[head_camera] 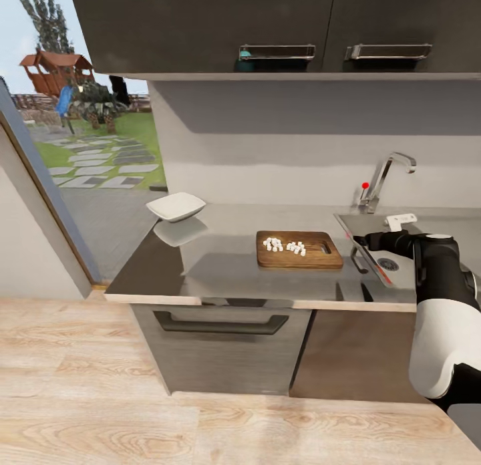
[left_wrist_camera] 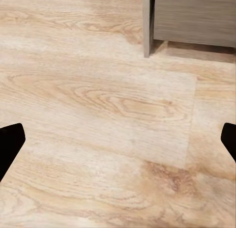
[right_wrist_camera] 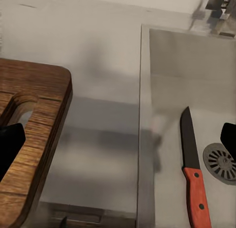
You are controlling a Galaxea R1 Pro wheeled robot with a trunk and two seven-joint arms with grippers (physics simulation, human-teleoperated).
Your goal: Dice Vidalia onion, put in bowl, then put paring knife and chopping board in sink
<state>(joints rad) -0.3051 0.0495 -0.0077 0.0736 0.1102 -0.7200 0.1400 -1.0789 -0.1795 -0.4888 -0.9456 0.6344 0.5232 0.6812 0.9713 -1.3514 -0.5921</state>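
With the paring knife [right_wrist_camera: 192, 175] lying flat in the sink [right_wrist_camera: 172, 66] beside the drain, the right gripper [right_wrist_camera: 118, 139] hangs above with fingers spread wide, holding nothing. Left gripper [left_wrist_camera: 118, 139] also wide apart, empty, over wood floor [left_wrist_camera: 98, 105]. Diced onion [head_camera: 284, 245] sits on the chopping board [head_camera: 314, 258]; bowl [head_camera: 176, 206] stands on the countertop [head_camera: 227, 271] well apart. No readable writing. Knife's red handle visible clear of the arm in head view.

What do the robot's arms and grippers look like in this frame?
The right arm has a glossy white rounded lower shell, then black segments toward the wrist. The right gripper and left gripper each show two plain black fingertips. No cables or markings are visible.
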